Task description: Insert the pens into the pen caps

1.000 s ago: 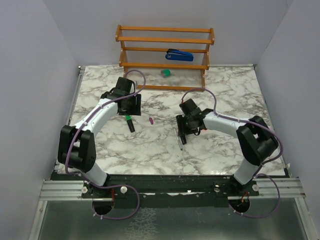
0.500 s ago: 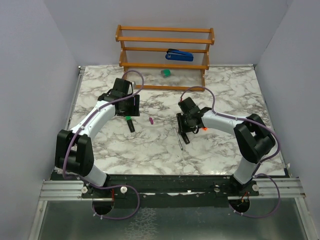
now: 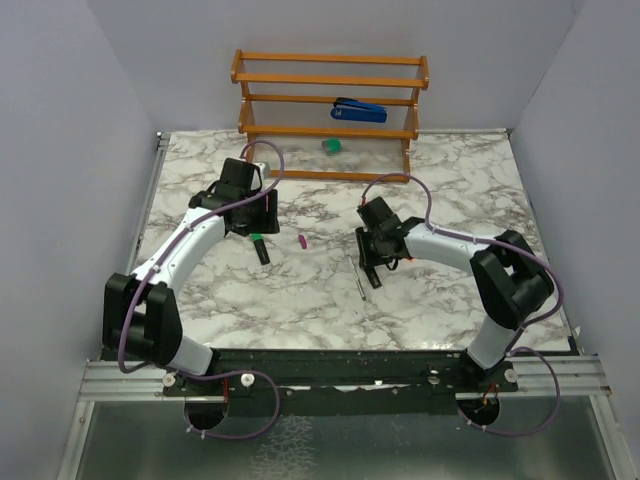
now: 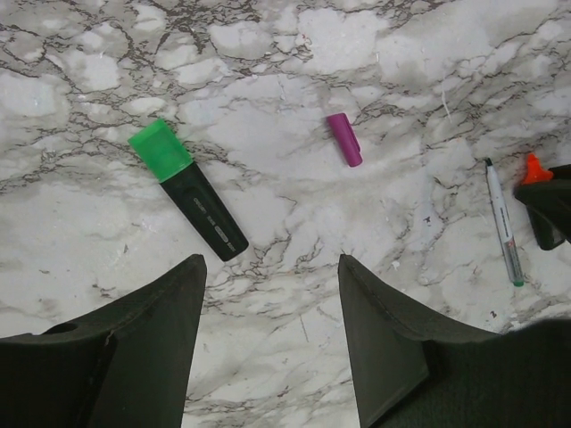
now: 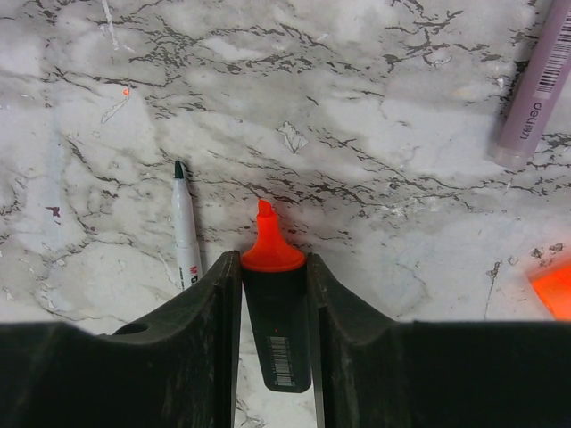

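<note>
My right gripper (image 5: 274,263) is pinched on the orange marker (image 5: 277,334), whose bare orange tip pokes out past my fingertips. The grey pen (image 5: 186,241) lies just left of my left finger, the pink pen (image 5: 542,85) is far ahead to the right, and the orange cap (image 5: 555,290) is at the right edge. My left gripper (image 4: 268,267) hangs spread and empty over the table (image 4: 294,53), with the green marker (image 4: 203,214), green cap (image 4: 161,149) on, just ahead of its left finger and the purple cap (image 4: 344,139) ahead of its right finger, apart from the marker.
</note>
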You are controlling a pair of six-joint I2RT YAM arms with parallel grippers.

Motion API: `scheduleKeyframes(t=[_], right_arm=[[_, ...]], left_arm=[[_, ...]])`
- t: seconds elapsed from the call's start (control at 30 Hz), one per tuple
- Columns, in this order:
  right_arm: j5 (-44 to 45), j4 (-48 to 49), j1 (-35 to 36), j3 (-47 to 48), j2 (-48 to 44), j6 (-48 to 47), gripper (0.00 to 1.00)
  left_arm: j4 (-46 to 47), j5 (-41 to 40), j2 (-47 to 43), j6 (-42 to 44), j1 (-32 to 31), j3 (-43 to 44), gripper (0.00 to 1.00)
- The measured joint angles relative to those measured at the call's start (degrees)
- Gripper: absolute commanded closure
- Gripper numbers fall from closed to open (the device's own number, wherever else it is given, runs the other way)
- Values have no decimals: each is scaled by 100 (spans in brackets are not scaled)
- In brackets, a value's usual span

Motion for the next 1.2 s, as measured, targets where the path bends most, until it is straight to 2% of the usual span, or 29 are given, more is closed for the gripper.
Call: scheduleKeyframes(t=[0.33,0.53,0.7,1.0,1.2], right_arm=[[398,-315,-4,-26,-188,31,100],[662,-774,-4,168,-894,59,100],[584,-835,-4,542,-1543,251,99],[424,-815,358,636,-1888,772,100],[431,-789,678,957,-1884,940,100]], left_arm=[[575,804,-868,-173,0,-798,40],[1764,1672,-1768,-715,-15,-1926,41],[2601,1996,-1923,-1132,-223,-2369,39],[3757,1622,-1952,-1709,-1615,-2527,36],[4374,1294,-1537,-2109,-1941,-2527,36]])
